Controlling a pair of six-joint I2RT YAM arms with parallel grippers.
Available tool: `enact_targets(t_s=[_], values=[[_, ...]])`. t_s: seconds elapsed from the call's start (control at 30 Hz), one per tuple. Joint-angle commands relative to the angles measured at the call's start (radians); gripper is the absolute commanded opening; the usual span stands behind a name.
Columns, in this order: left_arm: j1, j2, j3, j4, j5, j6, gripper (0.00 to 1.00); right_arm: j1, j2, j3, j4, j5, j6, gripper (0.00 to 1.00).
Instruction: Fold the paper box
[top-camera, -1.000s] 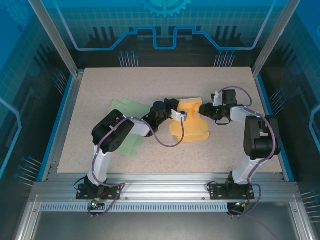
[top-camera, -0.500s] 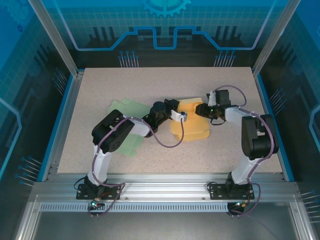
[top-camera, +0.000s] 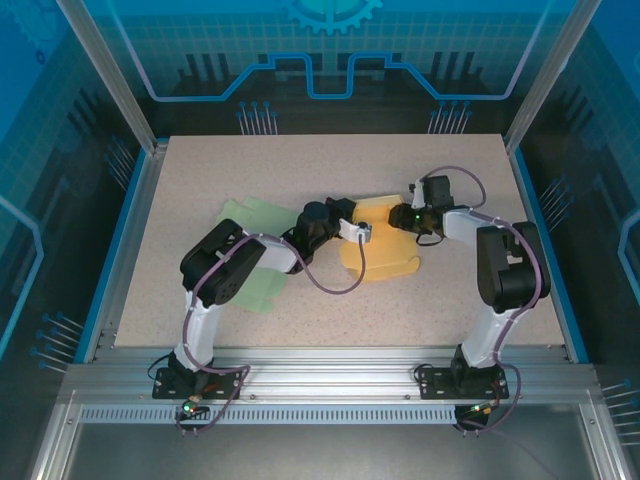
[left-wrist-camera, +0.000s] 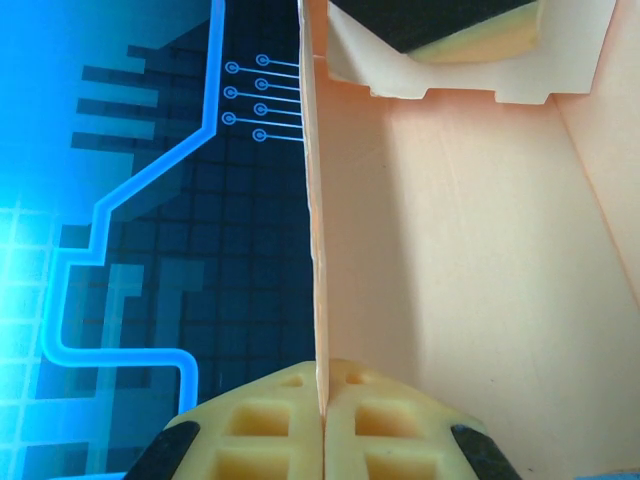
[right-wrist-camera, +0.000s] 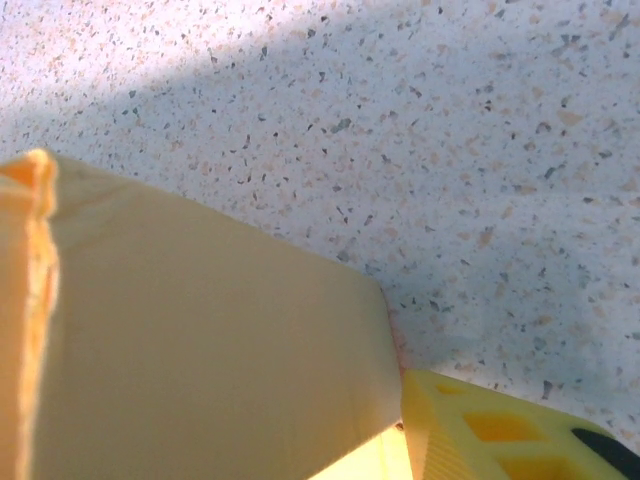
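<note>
Two grippers inspected, both at the yellow-orange paper box (top-camera: 385, 258), which lies partly folded at the centre of the speckled beige table (top-camera: 300, 170).

Left: my left gripper (top-camera: 362, 232) sits at the box's 10 o'clock edge. In the left wrist view its jaws are pressed together on a thin upright panel of the box, with the pale fingers (left-wrist-camera: 390, 440) meeting on either side of the panel's lower edge. Grip confirmed.

Right: my right gripper (top-camera: 398, 217) is at the box's 1 o'clock corner, against a raised flap. In the right wrist view one yellow finger (right-wrist-camera: 490, 435) lies just beside a panel edge. These jaws are partly open and not yet holding the flap.

Also noted: a pale green flat paper sheet (top-camera: 250, 215) lies at 9 o'clock of the box, partly under my left arm.
</note>
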Motion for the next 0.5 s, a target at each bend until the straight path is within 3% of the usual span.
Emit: enact_targets(t_s=[0.0, 0.23, 0.47], values=[[-0.008, -0.039, -0.021, -0.054, 0.073, -0.041, 0.0, 0.027, 0.015, 0.045, 0.001, 0.09, -0.016, 0.4], [-0.008, -0.043, -0.02, -0.044, 0.068, -0.068, 0.0, 0.077, 0.017, 0.049, 0.009, 0.224, -0.016, 0.29], [-0.014, -0.054, -0.005, -0.024, 0.033, -0.159, 0.0, 0.1, 0.025, 0.064, -0.009, 0.277, -0.025, 0.16]])
